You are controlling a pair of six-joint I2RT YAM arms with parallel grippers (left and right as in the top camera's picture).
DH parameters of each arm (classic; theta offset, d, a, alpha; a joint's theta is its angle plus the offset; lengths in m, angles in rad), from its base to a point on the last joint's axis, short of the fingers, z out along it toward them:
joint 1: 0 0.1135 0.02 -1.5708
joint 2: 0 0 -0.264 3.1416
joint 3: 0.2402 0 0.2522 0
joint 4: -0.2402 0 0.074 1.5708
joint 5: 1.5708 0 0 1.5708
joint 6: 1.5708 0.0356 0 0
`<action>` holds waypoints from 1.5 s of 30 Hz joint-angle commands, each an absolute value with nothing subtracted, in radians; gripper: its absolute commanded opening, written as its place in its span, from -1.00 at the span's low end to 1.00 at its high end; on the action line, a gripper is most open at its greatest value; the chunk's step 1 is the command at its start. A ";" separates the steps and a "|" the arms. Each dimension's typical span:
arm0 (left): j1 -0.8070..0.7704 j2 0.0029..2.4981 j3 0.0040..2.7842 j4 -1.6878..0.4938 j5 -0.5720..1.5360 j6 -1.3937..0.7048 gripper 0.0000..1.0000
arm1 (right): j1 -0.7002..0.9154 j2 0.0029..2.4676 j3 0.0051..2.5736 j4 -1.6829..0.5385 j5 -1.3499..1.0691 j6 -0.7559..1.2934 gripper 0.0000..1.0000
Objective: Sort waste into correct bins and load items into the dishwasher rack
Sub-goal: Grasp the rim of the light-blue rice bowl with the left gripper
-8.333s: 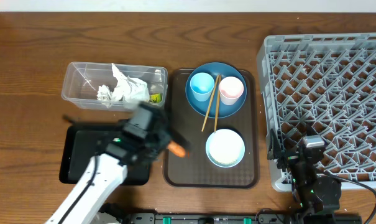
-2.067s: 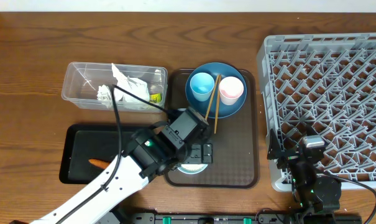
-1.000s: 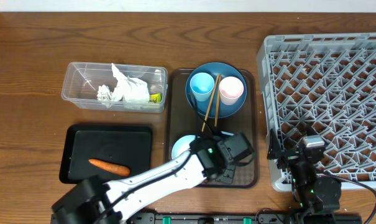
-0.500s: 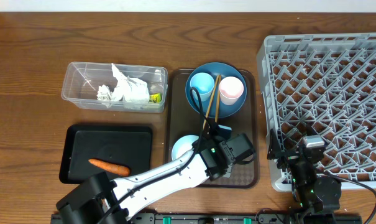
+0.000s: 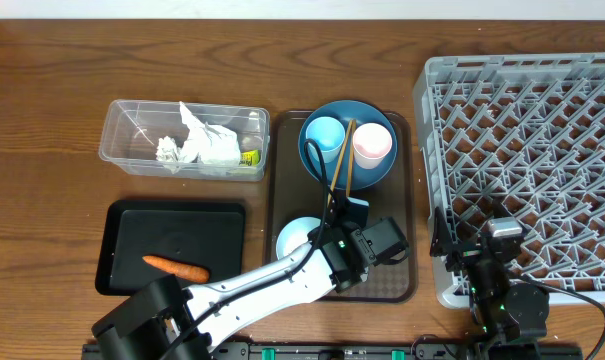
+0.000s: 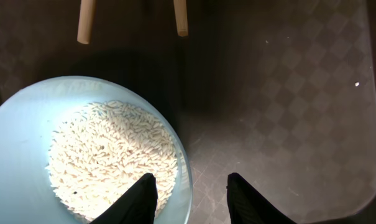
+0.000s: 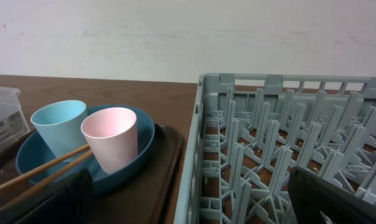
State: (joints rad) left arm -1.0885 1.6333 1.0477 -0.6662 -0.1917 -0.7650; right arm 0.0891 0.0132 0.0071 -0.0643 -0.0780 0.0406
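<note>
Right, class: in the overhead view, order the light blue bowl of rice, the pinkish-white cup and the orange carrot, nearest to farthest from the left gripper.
1. Light blue bowl of rice: its rim sits between the fingers of the left gripper.
2. Pinkish-white cup: on the dark blue round plate, beyond the bowl.
3. Orange carrot: in the shallow black tray, far left.

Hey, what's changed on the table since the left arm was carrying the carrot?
The carrot was let go and now lies in the black tray. The left arm swung right over the brown serving tray; the bowl of rice sits further left on it than before, and the left gripper now straddles its right rim, fingers apart. The plate, both cups, chopsticks, tub of napkins and rack stayed put.
</note>
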 commanded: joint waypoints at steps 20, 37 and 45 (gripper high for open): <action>-1.090 1.648 1.001 -0.633 -0.222 -0.772 -0.22 | 0.099 0.013 0.006 -0.068 -0.078 0.036 0.99; -1.090 1.648 0.936 -0.552 -0.222 -0.772 -0.22 | 0.099 0.013 0.006 -0.068 -0.078 0.036 0.99; -1.090 1.648 0.893 -0.495 -0.223 -0.772 -0.24 | 0.099 0.013 0.006 -0.068 -0.078 0.036 0.99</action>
State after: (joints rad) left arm -1.0885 1.6344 0.9031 -0.5037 -0.1951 -0.7658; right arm 0.0891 0.0132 0.0071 -0.0643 -0.0780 0.0406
